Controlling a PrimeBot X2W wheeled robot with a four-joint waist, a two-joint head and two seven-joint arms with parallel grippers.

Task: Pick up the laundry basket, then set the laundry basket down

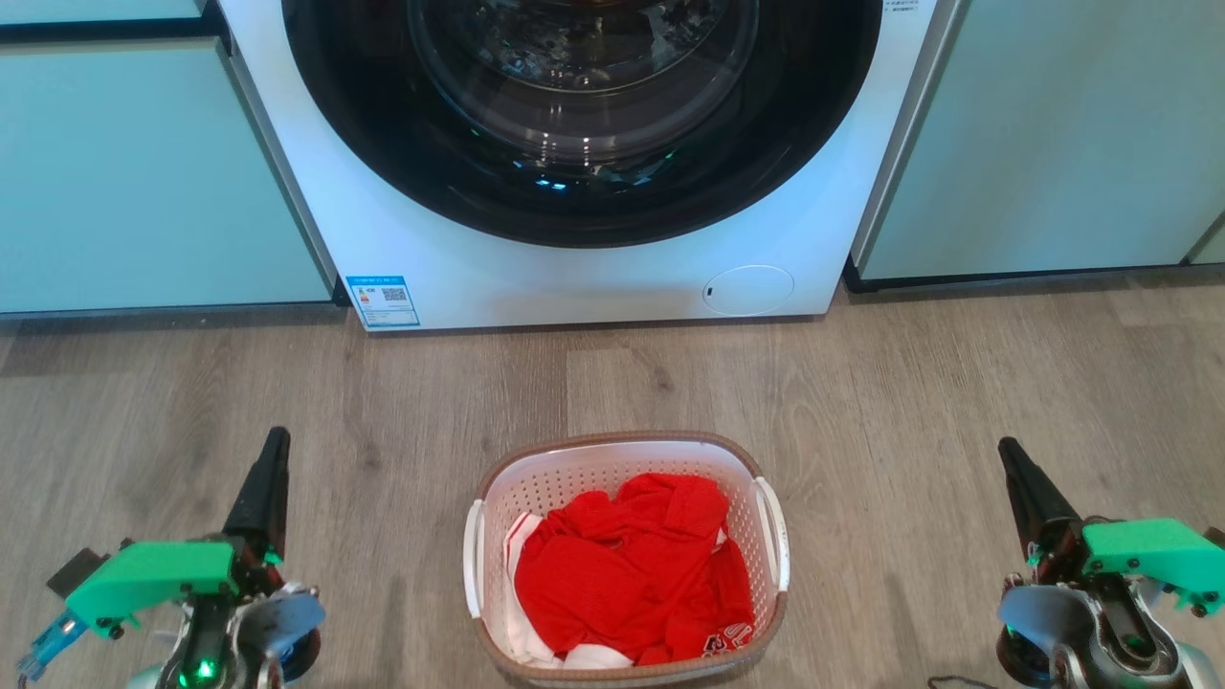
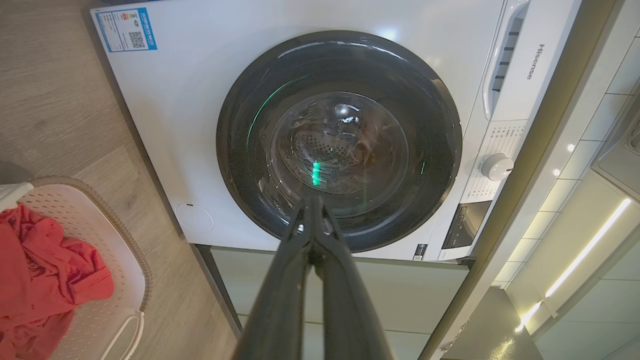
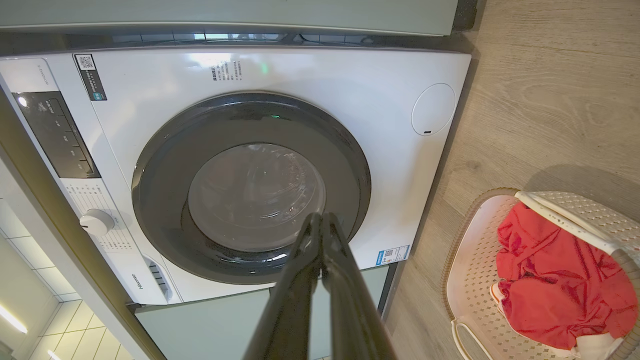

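The laundry basket [image 1: 593, 474] stands upright at the lower centre of the head view, flat on the wood floor [image 1: 861, 383]. It is a small rounded-rectangular white tub with perforated walls, a brown rim and a white handle on each short side. A crumpled red garment [image 1: 632, 565] lies inside over some white cloth, covering most of its bottom.
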